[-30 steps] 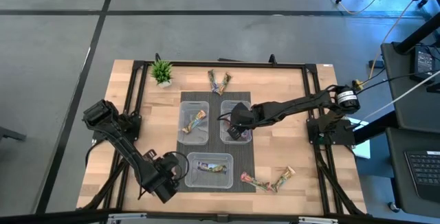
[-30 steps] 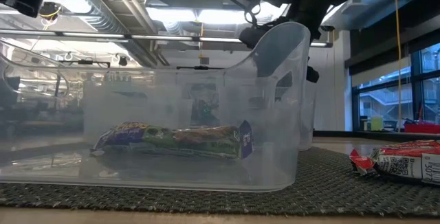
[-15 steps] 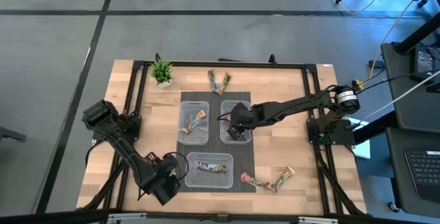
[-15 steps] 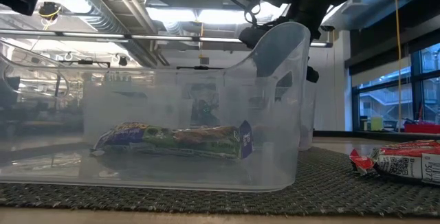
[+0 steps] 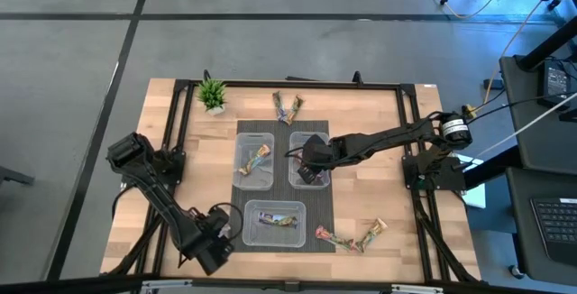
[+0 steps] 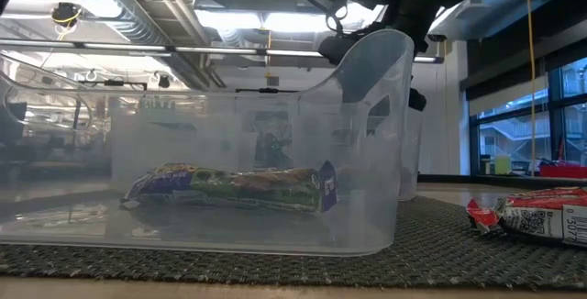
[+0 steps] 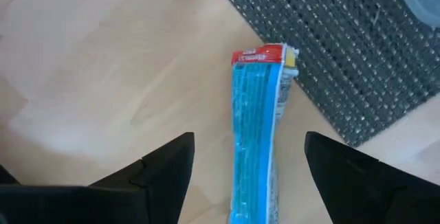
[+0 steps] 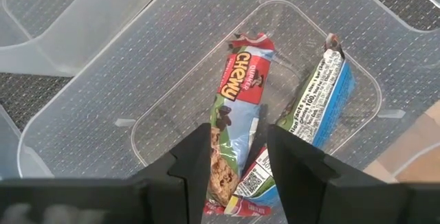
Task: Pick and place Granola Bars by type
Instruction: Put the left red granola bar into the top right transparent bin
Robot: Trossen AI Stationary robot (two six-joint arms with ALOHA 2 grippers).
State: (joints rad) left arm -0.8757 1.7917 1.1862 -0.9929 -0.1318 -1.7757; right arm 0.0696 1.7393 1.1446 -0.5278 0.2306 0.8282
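A blue-white bar lies flat on the bare wood just off the corner of the dark mat, one end red-banded; the left gripper hangs over it with its fingers spread wide to either side and nothing held; in the high view that gripper sits at the near-left of the table, just beside the near bin, which already holds a purple-wrapped bar. Over the right-hand far bin the right gripper hovers, its fingers parted only narrowly, with a red-and-blue Chewy bar showing between them; whether the pads touch the wrapper or stand clear of it cannot be told; a second blue-white bar leans beside it in the same bin. The left-hand far bin holds a brown-tan bar; two bars wait on the wood beyond the mat near the potted plant, and more lie at the near-right edge.

Judged from this, sorting is partway done; the left arm is lined up for a pick, and the next move calls for a straight descent so the fingers close across the bar's narrow width, then a carry to the bin that takes the blue-white sort; a flat wrapper on wood may slip or crumple if pinched off-centre.

The near end of the left arm's bar is cut off at the wrist view's edge; the low view shows only the near bin clearly, with the far bins blurred through its walls.
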